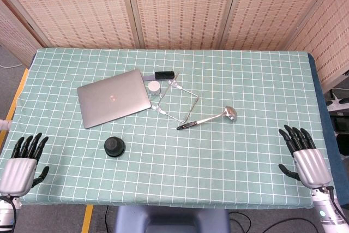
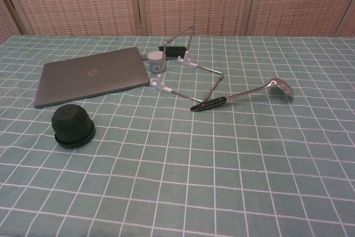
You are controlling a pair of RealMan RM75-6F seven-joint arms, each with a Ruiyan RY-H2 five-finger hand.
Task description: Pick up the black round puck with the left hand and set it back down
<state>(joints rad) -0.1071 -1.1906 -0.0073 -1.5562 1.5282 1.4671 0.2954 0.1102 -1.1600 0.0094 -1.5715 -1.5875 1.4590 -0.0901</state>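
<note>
Closed laptop (image 1: 113,98), matte grey metal, flat and rectangular, lid marked with an apple-shaped logo in the chest view; no other writing legible anywhere. Just beside its right edge, a small round jar (image 1: 155,87) with a pale lid, label too small to read. Behind the jar, toward twelve o'clock, a brush with a black head and a grey handle. Touching or nearly touching the jar, a thin wire frame (image 1: 182,97), bent into an open square, one side tilted up off the cloth. At three o'clock from the frame, a shiny steel ladle (image 1: 210,118) with a black handle tip, lying flat, bowl pointing right.

Black round puck (image 1: 114,147) at six o'clock from the laptop, near but apart from it, resting on the tablecloth (image 1: 245,80); dull, rubbery look, domed top over a wider flat rim. Cloth green with a white grid, slightly creased.

Left hand (image 1: 23,163) at nine o'clock from the puck, well apart, over the near left table edge, fingers spread and straight, holding nothing. Right hand (image 1: 302,154) at the near right edge, likewise spread and empty. Silver backs, black fingers. Neither seen in the chest view.
</note>
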